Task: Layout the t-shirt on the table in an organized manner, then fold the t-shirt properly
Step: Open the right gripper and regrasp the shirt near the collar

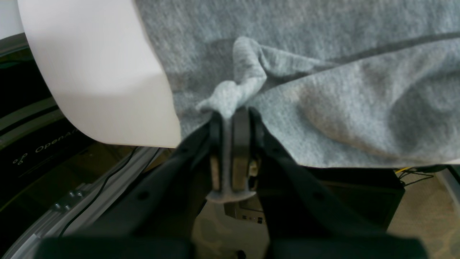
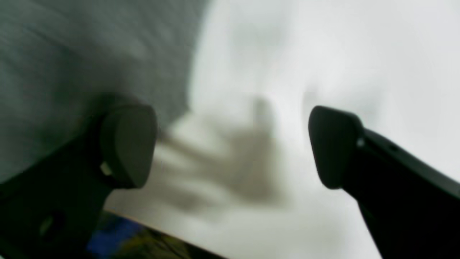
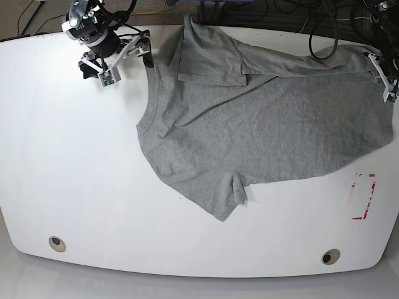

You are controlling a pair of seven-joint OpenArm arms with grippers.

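The grey t-shirt (image 3: 262, 131) lies partly spread on the white table (image 3: 75, 156), with a flap folded over at the top and one sleeve pointing to the front. No lettering shows on the shirt. My left gripper (image 1: 230, 120) is shut on a pinched fold of the t-shirt (image 1: 323, 90) at the table's edge (image 1: 100, 72); in the base view it is at the shirt's far right corner (image 3: 376, 60). My right gripper (image 2: 230, 144) is open and empty well above the table (image 2: 287, 54), its left finger (image 2: 125, 144) beside the shirt's edge (image 2: 90, 54). In the base view it is at the shirt's upper left edge (image 3: 147, 60).
A small red-outlined rectangle mark (image 3: 363, 197) lies on the table right of the shirt. Two round metal grommets (image 3: 57, 243) (image 3: 330, 256) sit near the front edge. Cables (image 3: 280, 12) run behind the table's back edge.
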